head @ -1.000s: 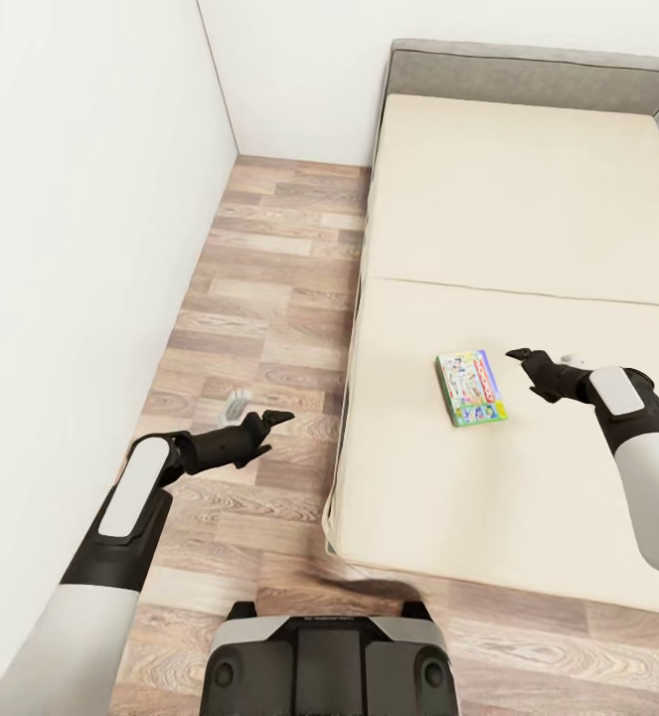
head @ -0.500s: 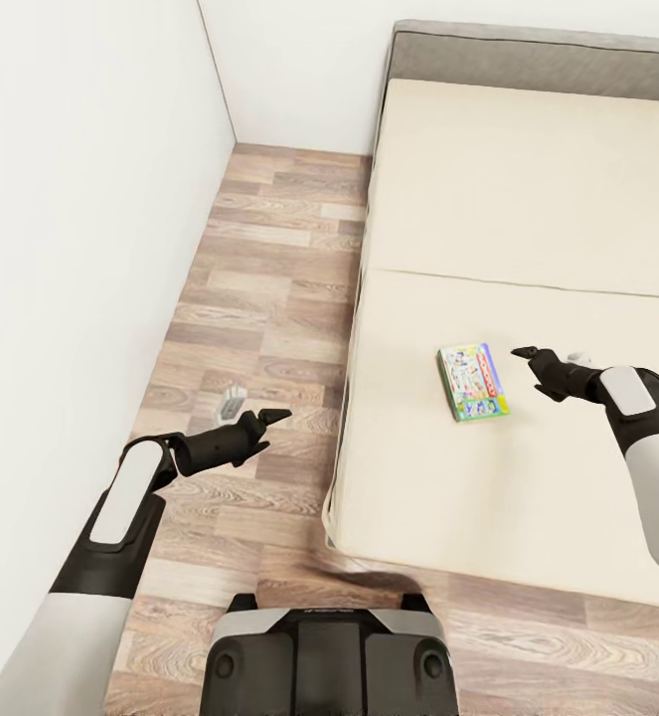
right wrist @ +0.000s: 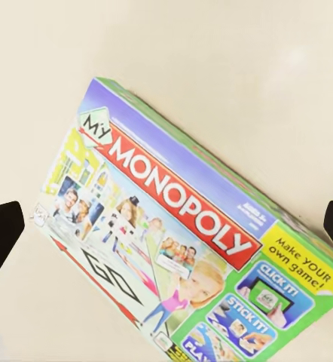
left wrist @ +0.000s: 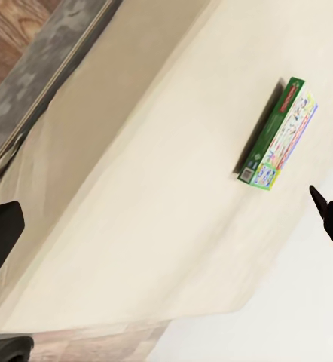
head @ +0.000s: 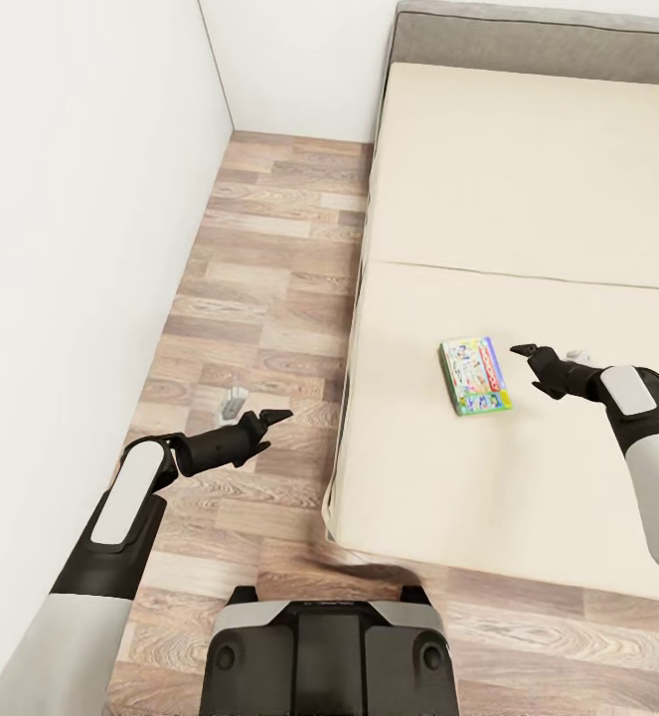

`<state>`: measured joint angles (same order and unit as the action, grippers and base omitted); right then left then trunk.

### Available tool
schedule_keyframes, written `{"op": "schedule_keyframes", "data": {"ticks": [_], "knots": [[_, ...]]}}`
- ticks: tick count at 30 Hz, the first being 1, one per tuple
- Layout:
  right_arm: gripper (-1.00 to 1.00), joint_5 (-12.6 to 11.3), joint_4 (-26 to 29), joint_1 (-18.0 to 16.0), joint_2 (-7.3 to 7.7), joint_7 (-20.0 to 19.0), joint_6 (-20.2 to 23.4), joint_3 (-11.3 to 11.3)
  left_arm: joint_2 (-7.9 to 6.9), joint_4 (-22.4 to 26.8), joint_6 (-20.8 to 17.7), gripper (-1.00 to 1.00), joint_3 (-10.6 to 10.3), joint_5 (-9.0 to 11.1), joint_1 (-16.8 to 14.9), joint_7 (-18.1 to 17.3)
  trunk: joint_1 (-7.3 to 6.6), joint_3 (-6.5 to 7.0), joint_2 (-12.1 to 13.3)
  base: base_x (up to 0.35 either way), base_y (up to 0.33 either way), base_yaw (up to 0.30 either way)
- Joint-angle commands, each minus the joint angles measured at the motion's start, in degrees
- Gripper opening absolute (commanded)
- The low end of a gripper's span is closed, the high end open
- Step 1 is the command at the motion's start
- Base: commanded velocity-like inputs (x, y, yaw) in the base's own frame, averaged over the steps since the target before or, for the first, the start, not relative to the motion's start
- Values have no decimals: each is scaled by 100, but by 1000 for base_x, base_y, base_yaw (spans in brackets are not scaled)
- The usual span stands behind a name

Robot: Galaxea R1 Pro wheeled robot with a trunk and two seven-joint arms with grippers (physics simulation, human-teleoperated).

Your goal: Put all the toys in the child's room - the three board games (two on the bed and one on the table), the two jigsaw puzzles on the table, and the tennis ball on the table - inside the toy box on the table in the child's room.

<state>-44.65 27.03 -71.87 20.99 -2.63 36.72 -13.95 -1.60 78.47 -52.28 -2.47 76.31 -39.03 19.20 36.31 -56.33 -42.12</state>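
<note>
1. Since a second ago my head view has shifted a little, so the bed (head: 528, 179) sits higher in it; the Monopoly box (head: 474, 376) has not changed its place on the mattress.
2. That box lies flat on the cream mattress, about midway along the bed, nearer its floor-side edge than the far side.
3. My right pincer (head: 524, 351) hovers just beside the box, apart from it, fingers spread and pinching nothing.
4. My left pincer (head: 272, 416) hangs over the wood plank floor (head: 259, 288) beside the bed's edge, fingers parted, holding nothing.
</note>
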Motion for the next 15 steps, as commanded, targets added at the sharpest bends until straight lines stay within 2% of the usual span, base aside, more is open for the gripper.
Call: {"op": "schedule_keyframes", "data": {"ticks": [1, 7, 15], "knots": [[100, 32, 1, -3, -2, -114, 33, -34, -3, 5, -1, 100, -9, 59, -3, 58, 1, -13, -5, 0, 0, 0], [100, 46, 3, -5, -2, -430, 31, -31, 4, 2, -1, 100, -20, 57, -6, 58, 1, -69, -5, 0, 0, 0], [100, 56, 4, -45, 9, -597, 31, -26, 7, -3, -1, 100, -29, 54, -11, 58, 1, -144, -5, 0, 0, 0]]}}
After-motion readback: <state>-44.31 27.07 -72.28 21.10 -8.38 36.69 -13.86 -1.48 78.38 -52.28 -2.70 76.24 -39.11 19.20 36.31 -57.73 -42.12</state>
